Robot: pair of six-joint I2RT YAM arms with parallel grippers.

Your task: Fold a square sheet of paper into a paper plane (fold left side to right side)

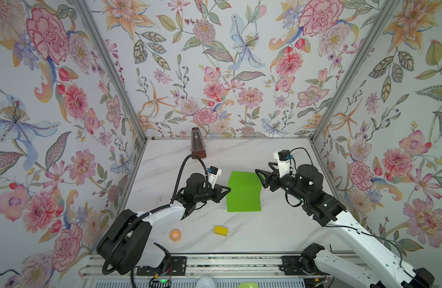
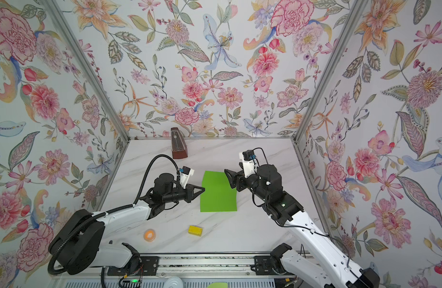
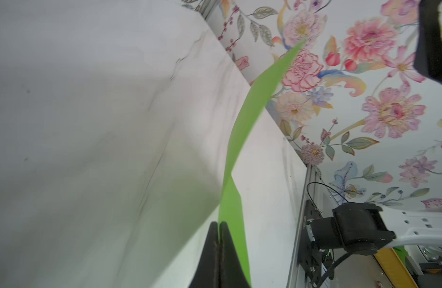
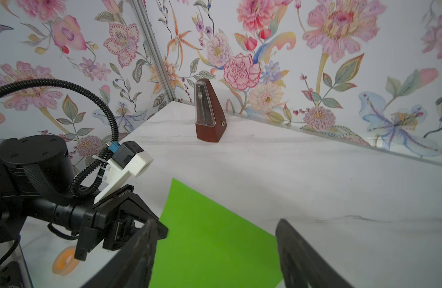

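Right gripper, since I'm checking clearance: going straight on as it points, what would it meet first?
Probably the thin lime-green sheet of paper, lying just ahead of the open right gripper; depth is unclear.

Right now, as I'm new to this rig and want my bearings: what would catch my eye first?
The lime-green square sheet of paper in the middle of the marble table stands out most. Its left edge is pinched in the shut left gripper, and the right gripper gapes open at its right edge. Next comes the loud floral wallpaper on all three walls, with a brown metronome by the back wall.
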